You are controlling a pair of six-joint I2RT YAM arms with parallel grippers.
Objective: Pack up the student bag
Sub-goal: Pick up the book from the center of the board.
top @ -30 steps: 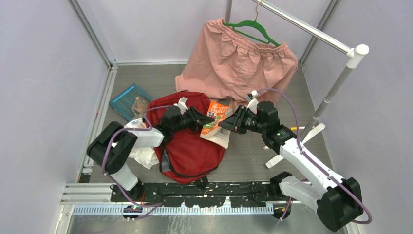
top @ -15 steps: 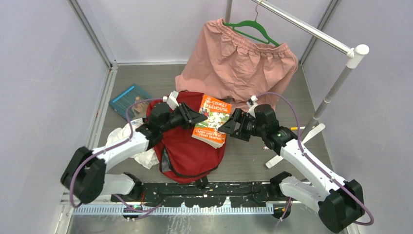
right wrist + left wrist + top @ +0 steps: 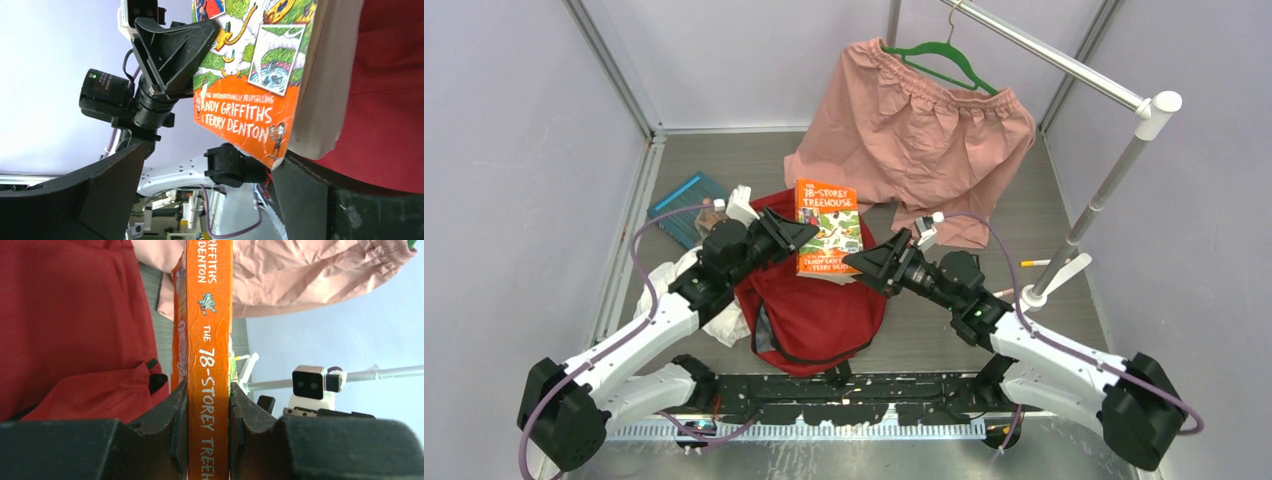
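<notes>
Currently one student bag (image 3: 814, 310) lies flat, directly under both grippers. The left gripper (image 3: 799, 235) is clamped on the spine of one orange book (image 3: 827, 225) above the bag. The right gripper (image 3: 864, 262) is spread wide at the book's lower edge. Farther back are one teal book (image 3: 686, 200) and one pair of pink shorts (image 3: 914, 130).

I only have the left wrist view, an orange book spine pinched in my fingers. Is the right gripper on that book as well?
Observer: No. The right gripper is wide open by the book's near corner; only the left gripper clamps it.
Operator: Where is the book over the bag?
Observer: Above the far right part of the student bag, front cover facing up.
</notes>
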